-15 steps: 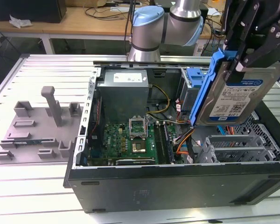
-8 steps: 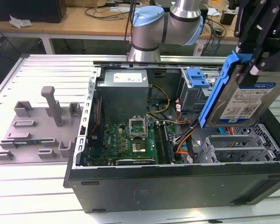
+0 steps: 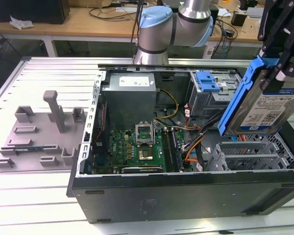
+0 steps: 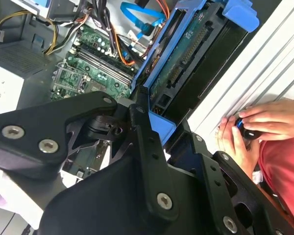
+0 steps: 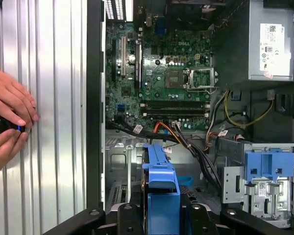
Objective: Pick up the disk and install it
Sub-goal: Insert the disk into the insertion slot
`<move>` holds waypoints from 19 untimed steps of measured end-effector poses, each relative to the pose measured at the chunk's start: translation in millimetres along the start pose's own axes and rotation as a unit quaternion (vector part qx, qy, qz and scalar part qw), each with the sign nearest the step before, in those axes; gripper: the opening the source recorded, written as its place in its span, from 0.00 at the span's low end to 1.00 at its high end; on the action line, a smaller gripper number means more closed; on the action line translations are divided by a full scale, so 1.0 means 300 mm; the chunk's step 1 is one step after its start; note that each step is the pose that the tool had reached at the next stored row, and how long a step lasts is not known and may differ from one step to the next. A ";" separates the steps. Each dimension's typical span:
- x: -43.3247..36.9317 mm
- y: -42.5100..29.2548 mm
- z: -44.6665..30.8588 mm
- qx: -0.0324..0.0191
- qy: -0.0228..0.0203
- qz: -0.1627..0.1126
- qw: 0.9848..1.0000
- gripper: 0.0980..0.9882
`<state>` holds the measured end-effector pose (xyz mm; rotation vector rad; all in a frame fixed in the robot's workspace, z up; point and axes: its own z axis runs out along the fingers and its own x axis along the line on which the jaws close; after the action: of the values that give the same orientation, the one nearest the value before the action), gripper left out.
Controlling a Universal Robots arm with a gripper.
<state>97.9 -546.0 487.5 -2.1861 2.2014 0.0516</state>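
Note:
The disk (image 3: pixel 270 105), a silver hard drive with a white-and-blue label in a blue carrier rail, hangs tilted in the air over the open computer case's end on the exterior view's right. My gripper (image 3: pixel 278 72) is shut on its upper edge, black fingers on both sides. Below it lies a grey metal drive bay (image 3: pixel 245 154). In the second wrist view the disk (image 4: pixel 188 63) shows its underside and connector, clamped between the black fingers (image 4: pixel 142 132). The first wrist view looks down the blue carrier (image 5: pixel 161 188) into the case.
The open case (image 3: pixel 186 196) holds a green motherboard (image 3: pixel 137 147), a power supply (image 3: pixel 130 93), cables, and a drive cage with a blue latch (image 3: pixel 208 81). A grey fixture (image 3: pixel 39 134) lies at the exterior view's left. A person's hands (image 5: pixel 7 122) rest beside the case.

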 end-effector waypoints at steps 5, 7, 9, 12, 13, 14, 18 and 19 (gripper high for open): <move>0.003 -0.019 0.002 0.000 0.000 0.000 1.000 0.30; 0.004 -0.020 0.002 0.000 0.000 0.000 1.000 0.30; 0.005 -0.023 0.002 0.000 0.000 0.000 1.000 0.30; 0.006 -0.023 0.002 0.000 0.000 0.000 1.000 0.30; 0.006 -0.024 0.002 0.000 0.000 0.000 1.000 0.30; 0.007 -0.024 0.003 0.000 0.000 0.000 1.000 0.30; 0.008 -0.026 0.006 0.000 0.000 0.000 1.000 0.30; 0.009 -0.026 0.007 0.000 0.000 0.000 1.000 0.30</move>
<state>105.8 -548.6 485.4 -2.1862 2.2014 0.0517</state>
